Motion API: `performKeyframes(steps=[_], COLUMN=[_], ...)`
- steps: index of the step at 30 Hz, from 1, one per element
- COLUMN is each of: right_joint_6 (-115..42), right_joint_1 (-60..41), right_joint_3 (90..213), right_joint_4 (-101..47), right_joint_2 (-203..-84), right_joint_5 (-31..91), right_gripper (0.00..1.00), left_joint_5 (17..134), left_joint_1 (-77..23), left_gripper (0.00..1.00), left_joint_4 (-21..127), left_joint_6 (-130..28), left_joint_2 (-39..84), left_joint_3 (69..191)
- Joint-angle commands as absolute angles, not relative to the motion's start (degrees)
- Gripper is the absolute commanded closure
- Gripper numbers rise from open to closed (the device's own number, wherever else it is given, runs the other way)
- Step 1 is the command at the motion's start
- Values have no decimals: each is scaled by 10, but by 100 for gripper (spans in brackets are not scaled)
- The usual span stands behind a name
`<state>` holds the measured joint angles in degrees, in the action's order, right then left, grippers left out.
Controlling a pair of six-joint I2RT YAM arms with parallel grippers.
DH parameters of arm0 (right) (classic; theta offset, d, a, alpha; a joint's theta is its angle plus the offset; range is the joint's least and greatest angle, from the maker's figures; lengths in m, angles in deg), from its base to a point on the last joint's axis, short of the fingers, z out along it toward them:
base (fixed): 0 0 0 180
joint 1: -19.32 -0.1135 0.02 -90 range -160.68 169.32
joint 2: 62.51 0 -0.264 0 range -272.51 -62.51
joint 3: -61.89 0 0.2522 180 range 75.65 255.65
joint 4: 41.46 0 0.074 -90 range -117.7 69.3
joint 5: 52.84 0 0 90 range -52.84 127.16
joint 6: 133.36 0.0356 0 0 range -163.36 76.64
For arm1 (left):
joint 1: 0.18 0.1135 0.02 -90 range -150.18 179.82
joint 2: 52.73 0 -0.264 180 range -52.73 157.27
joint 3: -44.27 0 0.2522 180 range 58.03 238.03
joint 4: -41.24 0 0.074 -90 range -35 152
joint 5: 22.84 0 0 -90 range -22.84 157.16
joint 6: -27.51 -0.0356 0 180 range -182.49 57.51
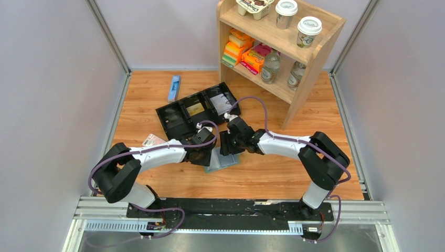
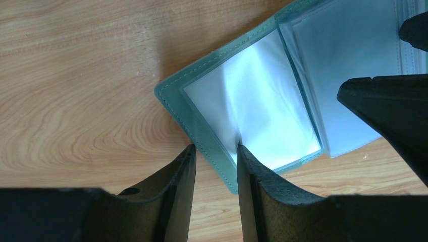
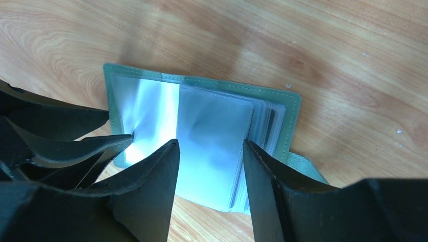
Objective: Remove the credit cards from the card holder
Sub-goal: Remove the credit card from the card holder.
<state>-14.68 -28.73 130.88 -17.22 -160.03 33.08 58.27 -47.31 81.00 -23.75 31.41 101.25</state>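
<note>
The grey-green card holder (image 1: pixel 224 160) lies open and flat on the wooden table between both arms. In the left wrist view, my left gripper (image 2: pixel 214 147) is partly open and straddles the holder's (image 2: pixel 252 101) cover edge, with one fingertip (image 2: pixel 188 154) on the table and the other on the shiny left pocket panel. My right gripper (image 3: pixel 211 142) is partly open too. Its fingers stand on either side of the clear middle pocket page of the holder (image 3: pixel 212 121), whose tab (image 3: pixel 308 169) sticks out at the right. No credit cards show plainly in the pockets.
A black three-compartment tray (image 1: pixel 173 118) lies just behind the grippers, with flat items in two compartments. A pink-and-white packet (image 1: pixel 154 140) is by the left arm and a blue object (image 1: pixel 174 87) at the back left. A stocked wooden shelf (image 1: pixel 309 68) stands at the back right.
</note>
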Motion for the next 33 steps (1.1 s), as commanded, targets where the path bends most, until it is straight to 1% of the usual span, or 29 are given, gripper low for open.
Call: performKeyframes(steps=[1, 14, 28, 33], right_joint_6=[-153, -137, -115, -121], right_joint_1=[-300, -301, -302, -301], right_joint_3=[1332, 1339, 1359, 1365], right_joint_4=[-174, -191, -246, -237], right_joint_2=[-1613, -1624, -1646, -1632], right_joint_5=[326, 268, 168, 177], right_gripper=[46, 48, 48, 48], left_joint_5=[588, 594, 600, 598], left_joint_1=[-474, -474, -473, -473], left_gripper=[57, 57, 57, 57], left_joint_4=[802, 795, 779, 773], left_joint_6=[-245, -247, -246, -243], left_joint_2=[316, 309, 298, 287], left_joint_3=[1017, 1011, 998, 988])
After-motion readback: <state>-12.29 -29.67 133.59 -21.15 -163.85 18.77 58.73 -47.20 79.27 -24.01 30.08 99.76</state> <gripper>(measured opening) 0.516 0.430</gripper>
